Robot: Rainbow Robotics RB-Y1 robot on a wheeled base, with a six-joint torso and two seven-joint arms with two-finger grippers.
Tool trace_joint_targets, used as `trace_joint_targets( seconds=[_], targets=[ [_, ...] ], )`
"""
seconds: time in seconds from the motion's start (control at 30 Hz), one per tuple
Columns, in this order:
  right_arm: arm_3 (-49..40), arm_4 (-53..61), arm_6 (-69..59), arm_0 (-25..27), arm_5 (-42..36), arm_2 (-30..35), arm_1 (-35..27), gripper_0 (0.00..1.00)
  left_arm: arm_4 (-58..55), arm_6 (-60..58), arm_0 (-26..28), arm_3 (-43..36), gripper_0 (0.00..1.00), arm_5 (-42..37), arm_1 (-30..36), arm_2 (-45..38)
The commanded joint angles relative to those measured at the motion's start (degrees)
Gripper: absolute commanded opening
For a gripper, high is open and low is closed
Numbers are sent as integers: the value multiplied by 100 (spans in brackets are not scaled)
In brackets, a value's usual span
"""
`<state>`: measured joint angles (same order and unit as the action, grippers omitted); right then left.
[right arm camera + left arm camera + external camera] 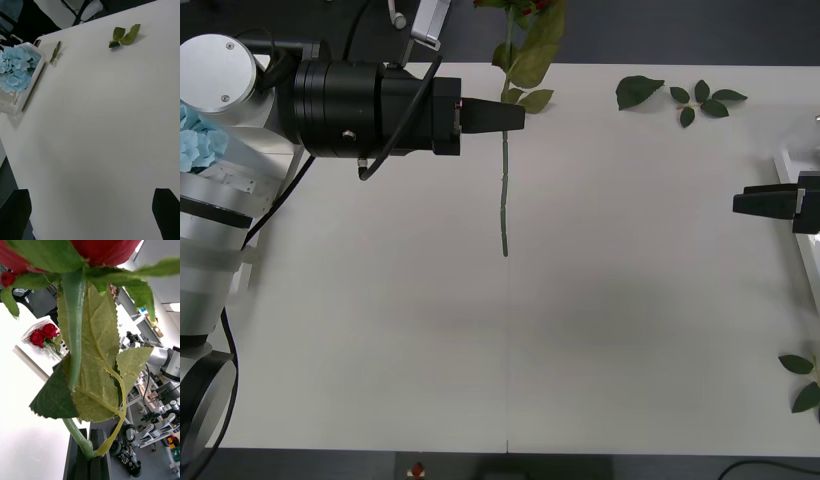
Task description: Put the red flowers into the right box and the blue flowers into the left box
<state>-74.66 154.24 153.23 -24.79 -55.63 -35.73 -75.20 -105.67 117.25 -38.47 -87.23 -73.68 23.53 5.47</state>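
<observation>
Black fingers of your left end effector point(515, 116) are closed on the green stem of a red flower point(80, 363); in the left wrist view you see that stem pinched between the two pads, with broad serrated leaves just above the grip and the red bloom beyond them. In the front view the free end of the stem hangs from the fingertips over the white surface point(510, 340), while the leafy part runs the other way, past the surface's far edge. Farther off from this end effector, the right box point(28, 347) already holds other red flowers point(43, 334).

Your right end effector point(765, 203) is held above the surface's right edge, fingers spread apart and holding nothing. Well ahead of it in the right wrist view, the left box point(35, 77) contains the blue flowers point(15, 67). Loose leaf sprigs point(680, 98) lie on the surface, well apart from both end effectors.
</observation>
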Motion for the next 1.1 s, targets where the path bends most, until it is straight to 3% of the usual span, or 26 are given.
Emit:
trace_joint_targets(
  seconds=[0.03, 0.17, 0.4, 0.77, 1.1],
  targets=[
    [-1121, 36, 177, 1073, 413, 1024, 261, 95, -42, -36, -169, -84, 0, 29, 46, -64],
    [-2185, 45, 177, 1943, 931, 1613, 542, 97, -42, -36, -169, -84, 0, 29, 46, -64],
    [-3441, 45, 177, 2479, 1749, 1789, 946, 97, -42, -36, -169, -84, 0, 29, 46, -64],
    [-3978, -26, 177, 2435, 1995, 1657, 1623, 97, -42, -36, -169, -84, 0, 29, 46, -64],
    [-3828, -395, 177, 1609, 2417, 637, 2414, 97, -42, -36, -169, -84, 0, 29, 46, -64]
  ],
)
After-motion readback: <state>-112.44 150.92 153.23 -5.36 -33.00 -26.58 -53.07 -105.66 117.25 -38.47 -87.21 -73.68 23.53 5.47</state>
